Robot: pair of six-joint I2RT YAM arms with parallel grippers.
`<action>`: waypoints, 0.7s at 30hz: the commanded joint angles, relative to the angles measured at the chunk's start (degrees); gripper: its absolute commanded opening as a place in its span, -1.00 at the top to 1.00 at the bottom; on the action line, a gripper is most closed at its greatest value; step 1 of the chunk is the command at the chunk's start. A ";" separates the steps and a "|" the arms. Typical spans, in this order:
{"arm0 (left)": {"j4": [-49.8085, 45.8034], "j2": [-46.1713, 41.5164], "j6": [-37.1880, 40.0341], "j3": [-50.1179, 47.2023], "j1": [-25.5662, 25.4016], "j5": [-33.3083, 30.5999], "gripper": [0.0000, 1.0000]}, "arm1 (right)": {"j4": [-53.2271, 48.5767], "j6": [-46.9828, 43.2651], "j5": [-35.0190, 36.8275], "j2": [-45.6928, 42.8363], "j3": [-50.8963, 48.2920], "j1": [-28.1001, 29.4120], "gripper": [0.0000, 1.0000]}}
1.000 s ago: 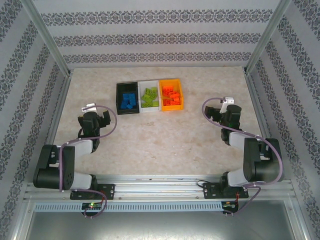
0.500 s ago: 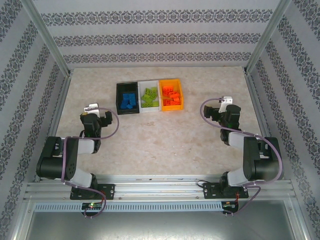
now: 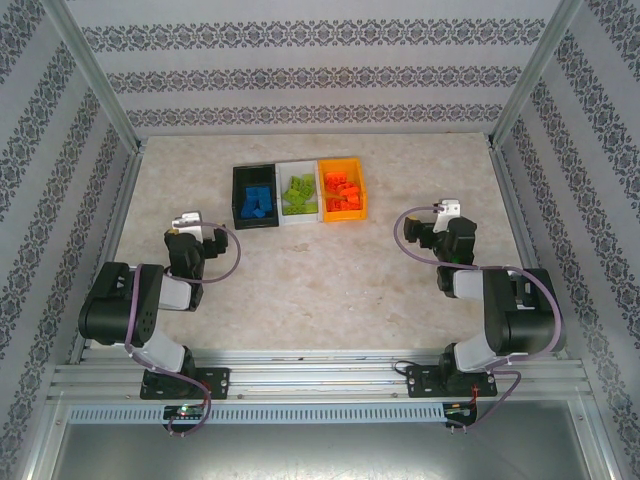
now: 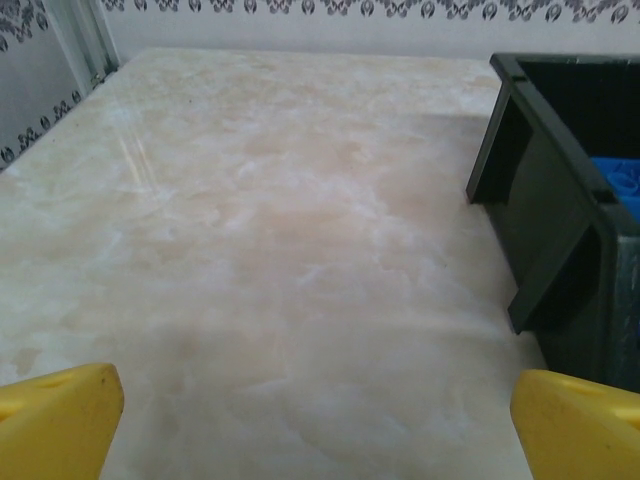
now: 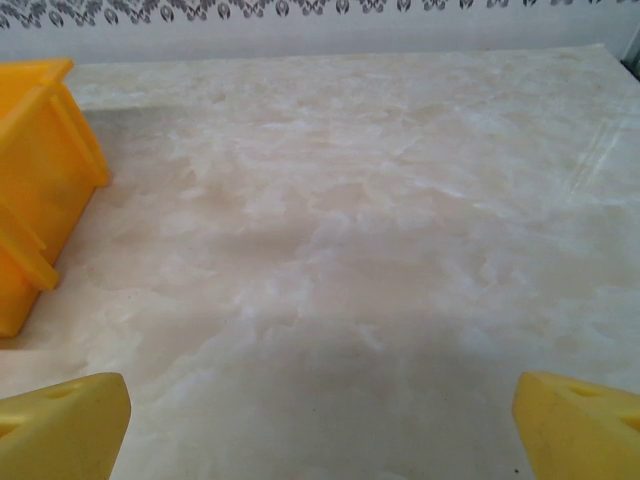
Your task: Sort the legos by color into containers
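From where I stand, the sorting looks done. The three small open-top plastic bins sit touching in a row at the far middle of the marbled beige table (image 3: 320, 285). The black bin (image 3: 237, 198) holds the blue studded bricks (image 3: 257, 201), the white bin (image 3: 300, 222) the lime green bricks (image 3: 299, 193), and the orange bin (image 3: 364, 190) the orange-red bricks (image 3: 342, 190). I can spot no loose brick on the tabletop.

The left gripper (image 4: 320, 425) has its yellow fingers (image 4: 60, 415) spread wide with nothing between them, low over bare table, with the black bin just ahead to its right. The right gripper (image 5: 320, 425) is likewise spread and empty, with the orange bin ahead to its left. Both arms sit folded near their bases, well apart from the bins.

I'd judge nothing remains to pick. The next move calls only for parking the arms, or a last look for a stray brick.
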 commanded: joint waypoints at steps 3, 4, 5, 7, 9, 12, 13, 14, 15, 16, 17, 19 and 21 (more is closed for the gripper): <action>-3.12 0.25 0.74 2.83 0.32 0.03 -1.00 | 3.07 -0.86 0.88 0.40 -0.29 0.55 -0.96; -2.90 0.29 0.74 2.74 0.32 0.02 -1.00 | 3.08 -0.84 0.89 0.42 -0.24 0.55 -0.96; -3.03 0.24 0.75 2.83 0.25 -0.06 -1.00 | 3.01 -0.79 0.97 0.38 -0.24 0.55 -0.96; -2.88 0.30 0.79 2.74 0.28 -0.06 -1.00 | 3.01 -0.80 1.02 0.39 -0.24 0.55 -0.96; -2.89 0.30 0.76 2.74 0.32 -0.06 -1.00 | 3.01 -0.82 1.00 0.45 -0.24 0.55 -0.96; -2.84 0.29 0.84 2.74 0.20 -0.11 -1.00 | 2.92 -0.84 1.10 0.48 -0.16 0.60 -0.96; -2.73 0.29 0.91 2.61 0.20 -0.07 -1.00 | 2.92 -0.79 1.06 0.42 -0.15 0.56 -0.97; -2.67 0.34 0.91 2.65 0.21 0.01 -1.00 | 2.92 -0.81 1.10 0.38 -0.15 0.56 -0.97; -2.58 0.29 0.99 2.57 0.15 0.34 -1.00 | 2.85 -0.79 1.08 0.44 -0.15 0.56 -0.96; -2.66 0.29 1.25 2.69 0.17 1.07 -1.00 | 2.83 -0.81 1.06 0.36 -0.17 0.58 -0.97; -2.98 0.29 1.67 2.86 0.22 2.04 -1.00 | 2.83 -0.87 1.06 0.38 -0.15 0.58 -0.96; -4.57 0.30 2.36 3.62 0.15 3.82 -1.00 | 2.76 -0.79 1.06 0.44 -0.15 0.63 -0.96; -5.26 0.32 2.62 3.98 0.15 4.73 -1.00 | 2.82 -0.79 1.06 0.34 -0.22 0.64 -0.96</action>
